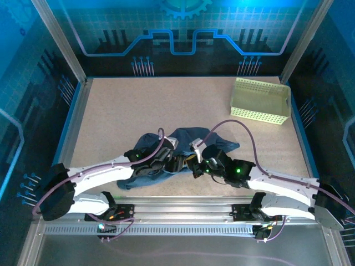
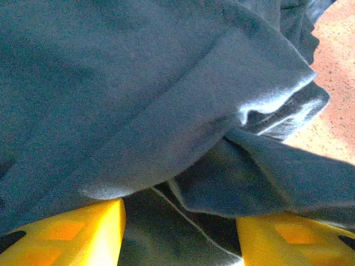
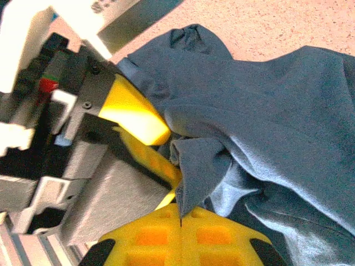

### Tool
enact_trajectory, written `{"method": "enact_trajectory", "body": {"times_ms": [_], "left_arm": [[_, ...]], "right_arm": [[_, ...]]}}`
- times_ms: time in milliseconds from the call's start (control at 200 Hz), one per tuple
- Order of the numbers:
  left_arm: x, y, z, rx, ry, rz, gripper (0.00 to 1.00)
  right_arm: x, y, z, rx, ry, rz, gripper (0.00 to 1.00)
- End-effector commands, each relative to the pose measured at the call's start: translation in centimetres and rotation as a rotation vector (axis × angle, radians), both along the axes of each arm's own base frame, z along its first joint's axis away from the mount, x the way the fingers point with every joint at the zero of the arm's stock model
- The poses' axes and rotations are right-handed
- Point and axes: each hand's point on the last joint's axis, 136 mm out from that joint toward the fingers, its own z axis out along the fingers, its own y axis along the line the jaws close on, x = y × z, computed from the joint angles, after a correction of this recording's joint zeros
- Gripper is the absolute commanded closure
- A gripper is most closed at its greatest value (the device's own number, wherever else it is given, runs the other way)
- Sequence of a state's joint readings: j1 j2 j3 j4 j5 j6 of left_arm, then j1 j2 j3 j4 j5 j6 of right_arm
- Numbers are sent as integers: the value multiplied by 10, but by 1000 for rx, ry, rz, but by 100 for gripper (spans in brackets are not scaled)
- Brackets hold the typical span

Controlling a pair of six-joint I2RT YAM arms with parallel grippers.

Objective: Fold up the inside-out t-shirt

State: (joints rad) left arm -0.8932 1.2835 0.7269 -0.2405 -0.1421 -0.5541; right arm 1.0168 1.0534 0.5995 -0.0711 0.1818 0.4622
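Fabric of the inside-out t-shirt (image 1: 189,137) lies bunched on the surface (image 1: 155,105), close to my bases. My left fingers (image 2: 72,235) stand spread, cloth lying loose between them; my right fingers (image 3: 150,235) are pressed together, pinching a fold of it.

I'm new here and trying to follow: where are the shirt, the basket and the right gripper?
shirt (image 1: 186,136), top view, on its rumpled far part.
basket (image 1: 259,114), top view, on its near side wall.
right gripper (image 3: 180,213), right wrist view, where its yellow fingertips meet.
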Motion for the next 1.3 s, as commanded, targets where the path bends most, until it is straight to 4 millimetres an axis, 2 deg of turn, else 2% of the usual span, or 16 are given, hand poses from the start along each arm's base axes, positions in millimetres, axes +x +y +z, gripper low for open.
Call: {"method": "enact_trajectory", "body": {"times_ms": [0, 110, 225, 335, 425, 510, 640, 765, 870, 905, 970, 1071, 1186, 1296], "left_arm": [[16, 10, 3, 55, -48, 101, 41], [19, 13, -7, 77, -21, 132, 41], [21, 10, -18, 96, 19, 151, 50], [24, 8, -21, 97, 31, 171, 57], [26, 6, -13, 73, 16, 173, 65], [25, 3, -7, 42, 6, 159, 76], [21, 8, -11, 60, 10, 160, 100], [16, 22, -13, 81, 4, 181, 100], [5, 17, -2, 12, -18, 132, 100], [1, 14, 4, -15, -35, 102, 100], [-8, 12, 11, -34, -69, 63, 100], [-20, 22, 13, -39, -98, 49, 100], [-27, 47, 5, -13, -103, 96, 100], [-29, 66, 8, 4, -129, 149, 97]], "right_arm": [[-3, -2, 4, 5, -40, 13, 100], [-5, -2, 5, 20, -44, 25, 100], [-8, 0, 6, 36, -54, 38, 100], [-4, -8, -9, -30, -51, 3, 100], [7, -25, -32, -150, -28, -100, 100], [10, -26, -42, -195, -3, -119, 100], [11, -15, -39, -159, 8, -105, 100], [18, -22, -45, -208, 32, -172, 100], [15, -18, -51, -226, 61, -152, 100], [14, -16, -51, -223, 63, -135, 96], [11, -11, -47, -211, 56, -88, 82], [6, -3, -30, -175, 25, 5, 62], [10, -5, -13, -136, -2, 46, 52], [20, -18, -19, -177, 12, 19, 47]]}}
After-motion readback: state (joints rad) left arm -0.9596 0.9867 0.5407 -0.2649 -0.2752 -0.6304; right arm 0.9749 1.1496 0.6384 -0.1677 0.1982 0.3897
